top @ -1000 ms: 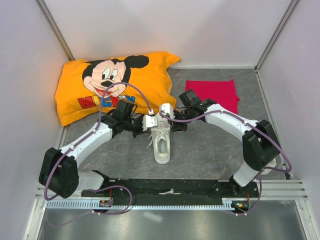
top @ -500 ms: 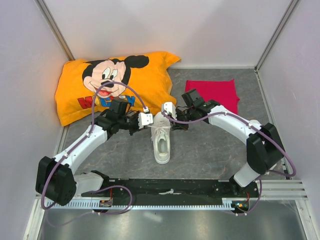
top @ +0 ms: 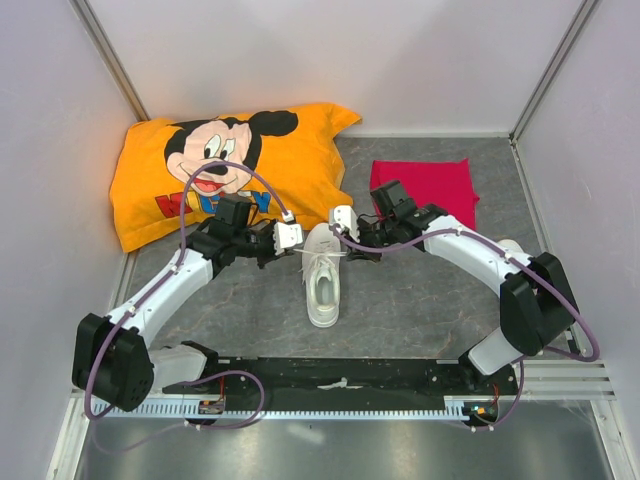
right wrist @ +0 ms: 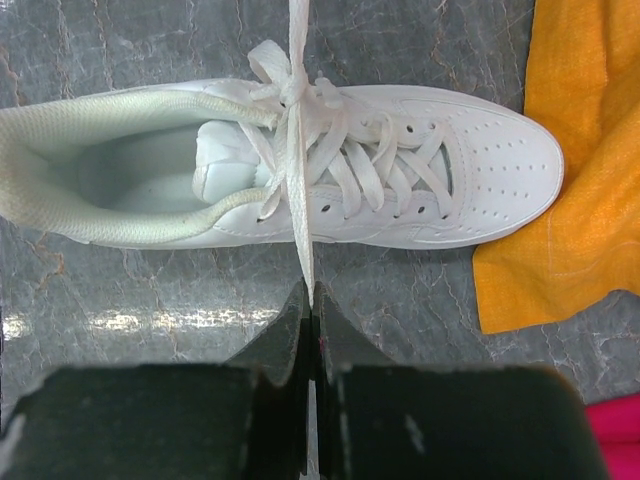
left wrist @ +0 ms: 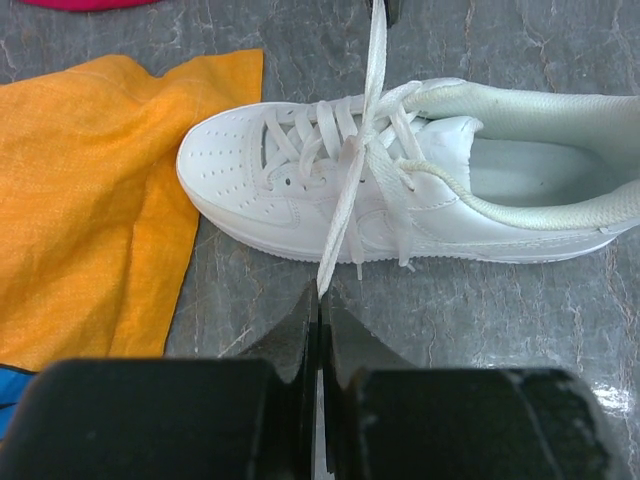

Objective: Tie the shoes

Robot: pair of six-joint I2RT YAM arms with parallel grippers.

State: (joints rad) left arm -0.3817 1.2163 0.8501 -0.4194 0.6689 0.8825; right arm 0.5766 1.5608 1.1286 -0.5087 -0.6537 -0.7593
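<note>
One white sneaker (top: 323, 278) lies on the grey floor, toe toward the orange pillow. It also shows in the left wrist view (left wrist: 420, 175) and the right wrist view (right wrist: 300, 165). My left gripper (left wrist: 321, 300) is shut on a white lace (left wrist: 345, 200) that runs taut across the shoe's knot. My right gripper (right wrist: 309, 295) is shut on the other lace end (right wrist: 298, 180), also taut. In the top view the left gripper (top: 292, 240) sits just left of the shoe and the right gripper (top: 352, 238) just right of it. A second white shoe is partly in view at the right, mostly hidden under the right arm.
An orange Mickey Mouse pillow (top: 200, 170) lies at the back left, its corner close to the shoe's toe (left wrist: 90, 200). A red cloth (top: 425, 185) lies at the back right. White walls enclose the grey floor.
Both grippers have drawn apart, away from the shoe, the left leftward and the right rightward. The laces between them are now pulled straight and taut.
</note>
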